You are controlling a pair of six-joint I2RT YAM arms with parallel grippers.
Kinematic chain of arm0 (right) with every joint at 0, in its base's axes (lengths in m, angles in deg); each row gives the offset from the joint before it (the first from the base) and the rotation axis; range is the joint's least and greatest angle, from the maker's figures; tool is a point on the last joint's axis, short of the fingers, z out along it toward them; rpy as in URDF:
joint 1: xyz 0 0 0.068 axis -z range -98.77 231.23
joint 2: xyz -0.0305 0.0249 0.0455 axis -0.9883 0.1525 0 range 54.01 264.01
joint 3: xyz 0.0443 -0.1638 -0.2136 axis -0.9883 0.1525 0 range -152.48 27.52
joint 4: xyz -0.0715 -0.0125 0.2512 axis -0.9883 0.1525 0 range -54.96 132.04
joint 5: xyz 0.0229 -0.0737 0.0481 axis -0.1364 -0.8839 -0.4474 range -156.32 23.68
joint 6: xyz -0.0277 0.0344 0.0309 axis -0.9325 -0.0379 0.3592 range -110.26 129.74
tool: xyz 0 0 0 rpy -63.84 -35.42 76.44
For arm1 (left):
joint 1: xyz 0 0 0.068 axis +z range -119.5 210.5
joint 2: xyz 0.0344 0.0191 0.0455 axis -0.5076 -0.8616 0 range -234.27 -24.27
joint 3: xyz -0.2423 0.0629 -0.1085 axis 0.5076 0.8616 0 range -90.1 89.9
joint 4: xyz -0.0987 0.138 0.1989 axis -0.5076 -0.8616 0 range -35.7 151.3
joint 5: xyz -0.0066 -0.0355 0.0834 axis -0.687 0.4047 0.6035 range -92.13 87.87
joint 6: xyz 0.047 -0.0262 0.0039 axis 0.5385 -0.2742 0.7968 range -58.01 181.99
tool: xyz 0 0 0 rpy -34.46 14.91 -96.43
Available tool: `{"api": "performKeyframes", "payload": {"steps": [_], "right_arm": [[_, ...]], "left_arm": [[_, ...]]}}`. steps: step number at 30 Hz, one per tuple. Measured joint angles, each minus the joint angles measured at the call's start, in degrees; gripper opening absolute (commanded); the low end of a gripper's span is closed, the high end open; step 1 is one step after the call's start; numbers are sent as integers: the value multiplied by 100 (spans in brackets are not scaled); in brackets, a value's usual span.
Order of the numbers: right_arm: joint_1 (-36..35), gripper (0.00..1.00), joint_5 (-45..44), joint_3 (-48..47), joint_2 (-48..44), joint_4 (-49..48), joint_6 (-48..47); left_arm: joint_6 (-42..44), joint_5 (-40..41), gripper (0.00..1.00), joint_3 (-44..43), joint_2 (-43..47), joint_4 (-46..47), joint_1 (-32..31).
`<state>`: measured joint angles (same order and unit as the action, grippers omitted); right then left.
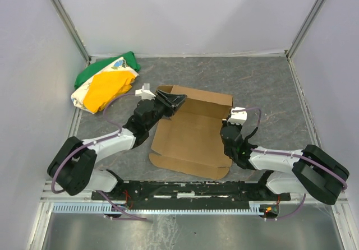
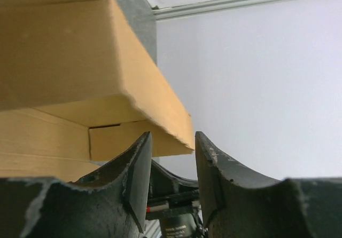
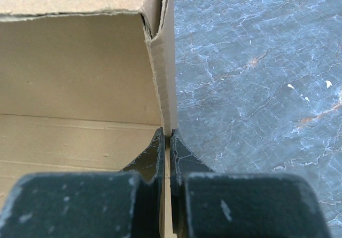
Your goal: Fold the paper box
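Right gripper [image 3: 166,135] clamps paper box [image 1: 193,133] wall — brown, half-raised.

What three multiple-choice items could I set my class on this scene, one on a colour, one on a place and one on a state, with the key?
1. What colour is the paper box?
A. white
B. brown
C. green

2. Where on the table does the cloth bundle lie?
A. at the far left corner
B. on the paper box
C. at the near right corner

3. How does the right gripper stand?
A. open, above bare table
B. shut on the cloth bundle
C. shut on the paper box

Key:
1 B: the top view shows plain brown cardboard.
2 A: the bundle sits by the far left wall, apart from the box.
3 C: the right wrist view shows both fingers pinching the box's upright side wall.
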<state>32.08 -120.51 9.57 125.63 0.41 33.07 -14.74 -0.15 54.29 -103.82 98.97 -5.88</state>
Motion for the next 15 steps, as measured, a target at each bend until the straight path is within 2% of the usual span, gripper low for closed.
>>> {"api": "performKeyframes", "payload": {"steps": [7,12,15], "right_arm": [[0,2,2,0,0,0,2],[0,2,2,0,-2,2,2],[0,2,0,0,-28,44,2]], "left_arm": [[-52,-57,44,87,455,-28,2],[-52,-306,43,-286,-120,-107,31],[-55,-516,46,-334,-238,-212,31]]}}
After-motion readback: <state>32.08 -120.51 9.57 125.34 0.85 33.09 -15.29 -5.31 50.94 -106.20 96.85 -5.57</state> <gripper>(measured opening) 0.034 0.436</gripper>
